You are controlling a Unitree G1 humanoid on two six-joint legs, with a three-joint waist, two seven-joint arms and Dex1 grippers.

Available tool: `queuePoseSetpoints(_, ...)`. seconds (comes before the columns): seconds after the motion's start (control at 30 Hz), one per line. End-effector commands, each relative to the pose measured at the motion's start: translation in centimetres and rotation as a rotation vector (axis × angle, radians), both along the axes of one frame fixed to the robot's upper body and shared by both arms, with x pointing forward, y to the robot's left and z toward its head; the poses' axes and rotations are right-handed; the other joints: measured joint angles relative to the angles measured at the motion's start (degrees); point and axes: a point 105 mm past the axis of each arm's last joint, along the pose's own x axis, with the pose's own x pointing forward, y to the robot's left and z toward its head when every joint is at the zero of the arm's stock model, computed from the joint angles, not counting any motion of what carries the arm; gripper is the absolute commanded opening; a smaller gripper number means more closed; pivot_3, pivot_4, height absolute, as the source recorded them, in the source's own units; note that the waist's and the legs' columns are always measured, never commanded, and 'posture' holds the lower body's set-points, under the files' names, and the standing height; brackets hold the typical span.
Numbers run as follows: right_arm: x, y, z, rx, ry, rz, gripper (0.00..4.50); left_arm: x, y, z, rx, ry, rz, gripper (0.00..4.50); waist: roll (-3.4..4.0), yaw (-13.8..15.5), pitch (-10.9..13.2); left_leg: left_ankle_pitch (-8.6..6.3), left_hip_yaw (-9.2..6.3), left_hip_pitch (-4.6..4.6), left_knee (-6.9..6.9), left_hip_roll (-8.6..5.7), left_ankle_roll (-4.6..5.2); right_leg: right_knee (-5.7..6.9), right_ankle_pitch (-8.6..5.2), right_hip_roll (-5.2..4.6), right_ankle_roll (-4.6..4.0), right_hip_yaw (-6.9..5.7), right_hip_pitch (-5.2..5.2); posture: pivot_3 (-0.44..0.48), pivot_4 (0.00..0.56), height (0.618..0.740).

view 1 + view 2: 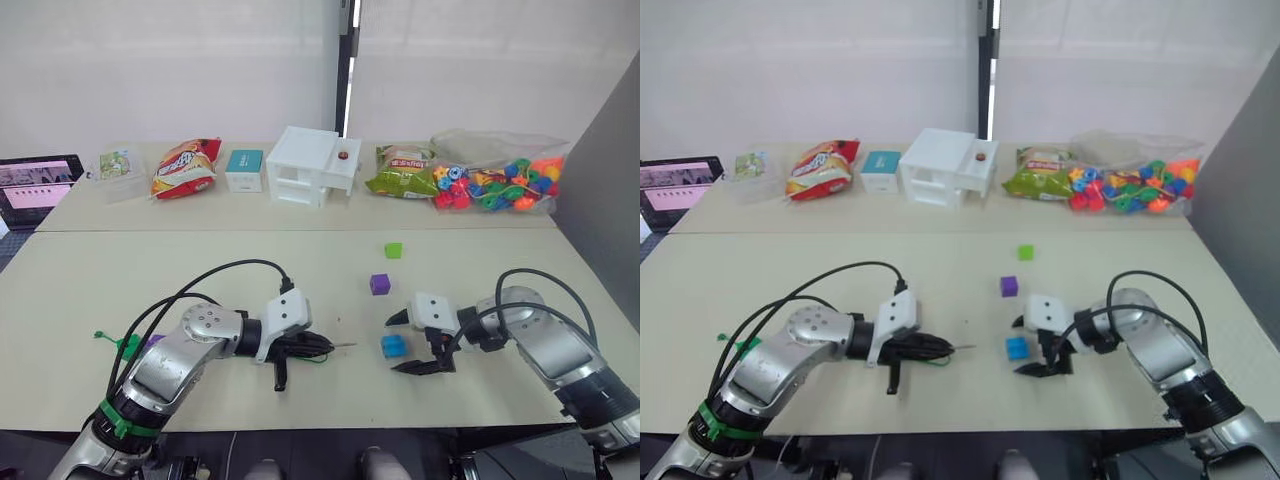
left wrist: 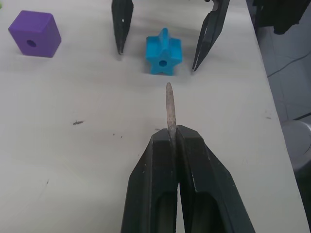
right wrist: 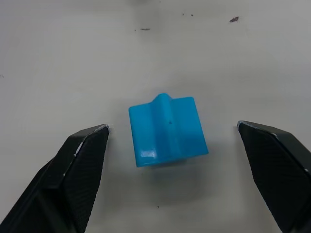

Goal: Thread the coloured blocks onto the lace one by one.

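Note:
My left gripper (image 1: 318, 347) is shut on the lace, whose stiff dark tip (image 2: 169, 104) sticks out toward a blue block (image 1: 393, 346). The block lies on the table with its hole facing the tip. My right gripper (image 3: 172, 127) is open, one finger on each side of the blue block (image 3: 167, 128) without touching it. A purple block (image 1: 379, 284) and a light green block (image 1: 393, 250) lie farther back. Behind my left arm, the lace's green tail (image 1: 101, 337) trails past a green block (image 1: 128, 347) and a purple one (image 1: 152, 341), both partly hidden.
Along the back table stand a tablet (image 1: 35, 185), a red snack bag (image 1: 185, 166), a teal box (image 1: 244, 168), a white box (image 1: 312, 165), a green snack bag (image 1: 400, 171) and a bag of mixed beads (image 1: 495, 182). A grey panel (image 1: 610, 190) rises at the right.

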Motion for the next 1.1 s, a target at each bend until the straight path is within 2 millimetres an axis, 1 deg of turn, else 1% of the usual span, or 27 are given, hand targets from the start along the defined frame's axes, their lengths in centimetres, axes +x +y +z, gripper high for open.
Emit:
queuePoseSetpoints(0.03, 0.3, -0.1, 0.5, 0.007, -0.036, 0.018, 2.96, 0.0, -0.6, 1.0, 0.005, -0.034, -0.005, 0.0, 0.0, -0.01, 0.0, 0.0, 0.0, 0.0, 0.01, 0.0, 0.0, 0.0, 0.0, 0.0, 0.01, 0.0, 0.01, 0.0, 0.15, 0.74)
queuePoseSetpoints(0.17, 0.6, 0.4, 0.5, 0.053, -0.035, -0.009, 1.59, 0.0, -1.2, 0.9, 0.062, -0.045, -0.02, 0.0, 0.0, -0.06, 0.0, 0.0, 0.0, 0.03, 0.04, 0.0, 0.0, 0.0, 0.0, 0.02, 0.01, 0.0, 0.04, 0.0, 0.15, 0.74)
queuePoseSetpoints(0.2, 0.6, 0.5, 0.6, 0.06, -0.035, -0.013, 1.36, 0.1, -1.2, 0.8, 0.08, -0.046, -0.022, 0.0, 0.0, -0.18, 0.0, 0.0, 0.0, 0.04, 0.04, 0.0, 0.0, 0.0, 0.01, 0.02, 0.01, 0.0, 0.05, 0.0, 0.15, 0.74)
queuePoseSetpoints(0.27, 0.5, 0.9, 0.7, 0.071, -0.034, -0.02, 1.36, 0.4, -1.2, 0.7, 0.114, -0.061, -0.02, 0.0, 0.0, -0.32, 0.0, 0.0, 0.01, 0.05, 0.03, 0.01, 0.0, 0.02, 0.01, 0.04, 0.01, 0.01, 0.03, 0.0, 0.15, 0.74)
queuePoseSetpoints(0.37, 0.3, 1.5, 1.0, 0.087, -0.03, -0.039, 1.36, 0.7, -1.7, 1.1, 0.132, -0.075, -0.031, 0.0, 0.0, -0.28, 0.0, 0.0, 0.0, 0.05, 0.03, 0.01, 0.0, 0.07, 0.01, 0.04, 0.01, 0.01, 0.01, 0.0, 0.15, 0.74)
queuePoseSetpoints(0.5, 0.0, 2.3, 0.5, 0.073, -0.029, -0.058, 1.36, 1.2, -2.4, 0.9, 0.18, -0.084, -0.039, 0.0, 0.0, -0.16, 0.0, 0.0, -0.02, 0.01, 0.06, -0.01, 0.0, 0.06, 0.01, 0.03, 0.01, 0.01, 0.02, 0.0, 0.15, 0.74)
queuePoseSetpoints(0.8, -0.5, 2.5, -0.7, 0.003, -0.006, -0.06, 1.36, 1.5, -3.3, 0.5, 0.231, -0.117, -0.082, 0.0, 0.01, -0.23, -0.01, 0.0, -0.04, 0.04, 0.05, -0.02, 0.0, 0.07, 0.01, 0.03, 0.01, 0.0, 0.04, 0.0, 0.15, 0.74)
queuePoseSetpoints(1.1, -0.8, 2.7, -0.6, 0.001, 0.0, -0.051, 1.36, 1.7, -4.3, 0.2, 0.222, -0.133, -0.1, 0.0, 0.0, -0.23, -0.01, 0.0, -0.05, 0.05, 0.06, -0.02, 0.0, 0.1, 0.01, 0.03, 0.01, 0.0, 0.05, 0.0, 0.15, 0.74)
